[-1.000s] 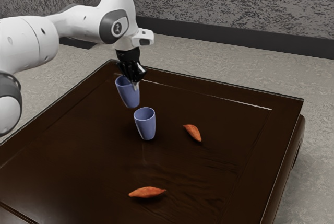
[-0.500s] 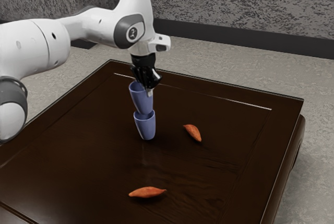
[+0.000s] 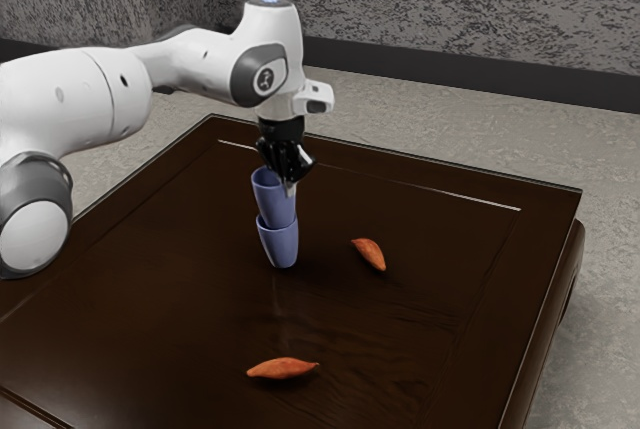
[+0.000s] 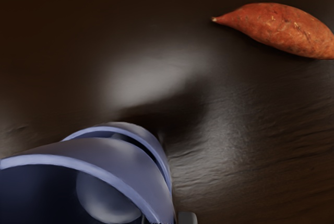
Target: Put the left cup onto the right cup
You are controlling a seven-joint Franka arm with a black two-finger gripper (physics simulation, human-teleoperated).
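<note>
Exterior view: the tool (image 3: 288, 181) points down over the dark wooden surface (image 3: 150, 289), its black fingers (image 3: 283, 161) drawn close and clenched on the rim of the upper cup (image 3: 270, 201), one finger inside the wall and one outside as far as can be read. This blue cup hangs a little tilted, its mouth leaning toward the exterior view's left, and its lower part sits inside the mouth of the lower cup (image 3: 281, 246), so the two are nested and touching. The lower cup, of the same blue, stands upright on the surface near its middle.

In the wrist view the upper cup's (image 4: 88, 161) wide rim lies just under the hand, with its pale bottom visible inside, and the lower cup's (image 4: 136, 136) rim shows as a thin arc right behind it.

An orange sweet potato (image 3: 369, 253) lies on the surface near the cups, toward the exterior view's right; it is apart from them and also appears in the wrist view (image 4: 282, 25). A second sweet potato (image 3: 282, 369) lies well apart, toward the front edge. The white arm (image 3: 150, 69) comes in from the exterior view's left. The surface has a raised border, and grey floor surrounds it.
</note>
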